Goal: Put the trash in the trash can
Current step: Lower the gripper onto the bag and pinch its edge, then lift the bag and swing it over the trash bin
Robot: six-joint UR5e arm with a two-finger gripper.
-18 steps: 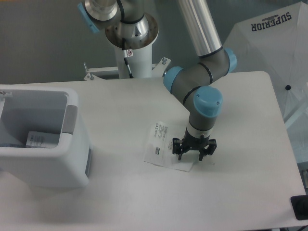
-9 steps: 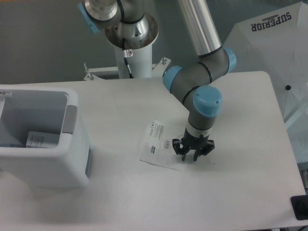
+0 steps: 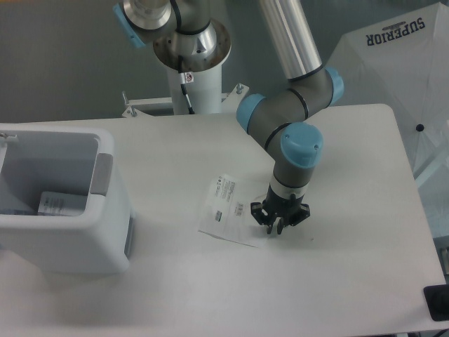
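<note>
The gripper (image 3: 278,223) is drawing its fingers together on the right edge of the pouch (image 3: 226,210), where a second ago they stood spread over that edge; they are still closing, with a gap left between them, though the contact itself is too small to see for certain. The pouch has shifted with it: across the three pictures its left corner has crept leftward and a little up the table (image 3: 175,281), and the sheet now looks turned a little, still lying flat on the surface. That suggests the grasp is still being made and the lift has yet to begin, before the carry toward the trash can (image 3: 105,246). The trash can stands well apart at the left end of the table, unmoved, with something labelled already lying inside it; whether that is the bottle cannot be told from here. The arm's wrist has hardly moved. The likely risk ahead is the thin, limp pouch slipping from a grip on one edge.
</note>
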